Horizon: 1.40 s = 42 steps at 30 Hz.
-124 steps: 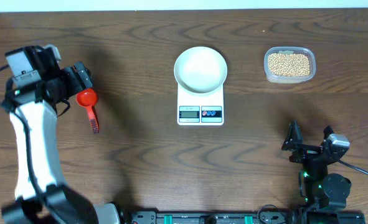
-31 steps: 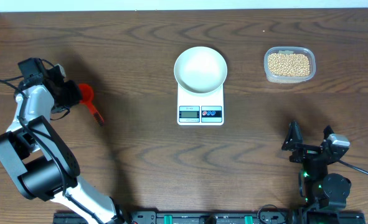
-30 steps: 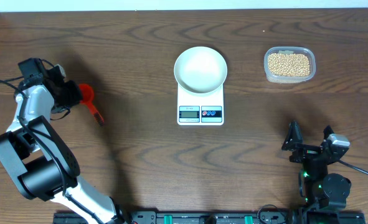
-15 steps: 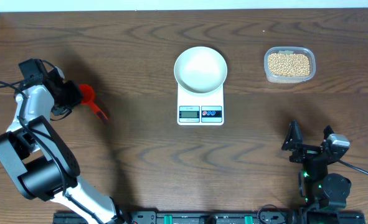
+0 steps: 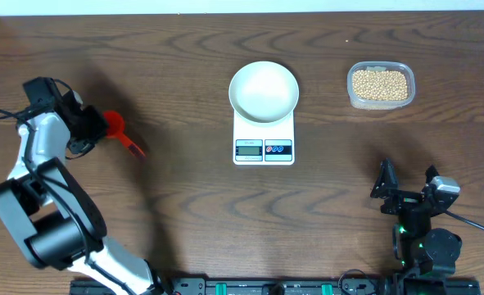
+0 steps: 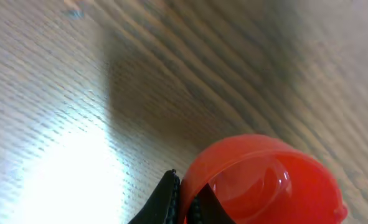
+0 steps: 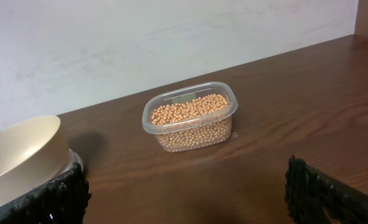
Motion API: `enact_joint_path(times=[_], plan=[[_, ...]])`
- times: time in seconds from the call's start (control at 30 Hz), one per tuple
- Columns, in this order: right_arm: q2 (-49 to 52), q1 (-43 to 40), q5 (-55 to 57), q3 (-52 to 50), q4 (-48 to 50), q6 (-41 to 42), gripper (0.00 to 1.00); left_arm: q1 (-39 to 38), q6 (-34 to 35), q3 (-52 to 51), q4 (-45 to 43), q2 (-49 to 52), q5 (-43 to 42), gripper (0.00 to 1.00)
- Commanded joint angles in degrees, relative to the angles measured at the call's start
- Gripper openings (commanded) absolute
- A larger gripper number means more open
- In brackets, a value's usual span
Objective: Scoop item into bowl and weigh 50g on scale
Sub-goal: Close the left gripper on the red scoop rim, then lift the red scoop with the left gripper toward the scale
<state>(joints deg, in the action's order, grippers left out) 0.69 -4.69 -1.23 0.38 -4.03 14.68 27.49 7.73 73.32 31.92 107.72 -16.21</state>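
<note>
**Left gripper.** The left gripper (image 5: 97,125) is fully closed, pinched on the cup end of a red scoop (image 5: 115,126). In the left wrist view a dark fingertip (image 6: 169,195) sits against the cup's rim. The handle trails away from the fingers and slants toward the table's near edge. Whether the scoop is clear of the table (image 5: 184,205) cannot be told. The cup shows no contents.

**Right gripper.** The right gripper (image 5: 407,180) stands at full spread with nothing between its fingers, parked well above the table, well apart from all task items.

**Task items.**
- The scale (image 5: 264,141) is well away from the left gripper, out past the scoop toward the table's middle.
- The bowl (image 5: 263,90) is seated on the scale and looks bare.
- The beans (image 5: 379,84) are farther out again, beyond the scale, all in a clear tub (image 5: 352,97). This tub is straight ahead of the right gripper, with the bowl ahead and off to that gripper's left.

**Assessment.** The step in hand appears to be tool pickup, complete or nearly so. No beans have reached the bowl, so weighing has not begun.

**Next move.** The left arm would need to carry the scoop across, past the scale, to the tub, cup level and mouth up, and dip into the beans. The grip on the cup is a concern: it may crowd the dip or let the scoop swing. The display cannot be read from here.
</note>
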Motion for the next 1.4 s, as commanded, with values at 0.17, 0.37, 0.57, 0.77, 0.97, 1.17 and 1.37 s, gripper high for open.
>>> enact_joint_path(times=[0.17, 0.37, 0.57, 0.77, 0.97, 1.17, 1.37], plan=[[-0.17, 0.28, 0.26, -0.07, -0.24, 0.52, 0.99, 0.09, 1.44, 0.11, 0.92, -12.52, -0.28, 0.08], [-0.17, 0.28, 0.26, -0.07, -0.24, 0.52, 0.99, 0.07, 4.46, 0.11, 1.68, -17.11, -0.28, 0.07], [-0.17, 0.28, 0.26, -0.07, -0.24, 0.52, 0.99, -1.33, 14.29, 0.11, 2.10, -18.08, -1.88, 0.07], [-0.17, 0.28, 0.26, -0.07, -0.24, 0.52, 0.99, -6.34, 21.70, 0.09, 2.12, -18.08, -2.84, 0.07], [-0.17, 0.28, 0.26, -0.07, -0.24, 0.52, 0.99, -13.25, 25.29, 0.09, 2.03, -18.08, -2.78, 0.07], [-0.17, 0.28, 0.26, -0.07, -0.24, 0.52, 0.99, -17.03, 31.89, 0.09, 2.10, -18.08, -2.67, 0.07], [-0.17, 0.28, 0.26, -0.07, -0.24, 0.52, 0.99, -19.10, 32.30, 0.09, 2.58, -18.08, -2.69, 0.07]])
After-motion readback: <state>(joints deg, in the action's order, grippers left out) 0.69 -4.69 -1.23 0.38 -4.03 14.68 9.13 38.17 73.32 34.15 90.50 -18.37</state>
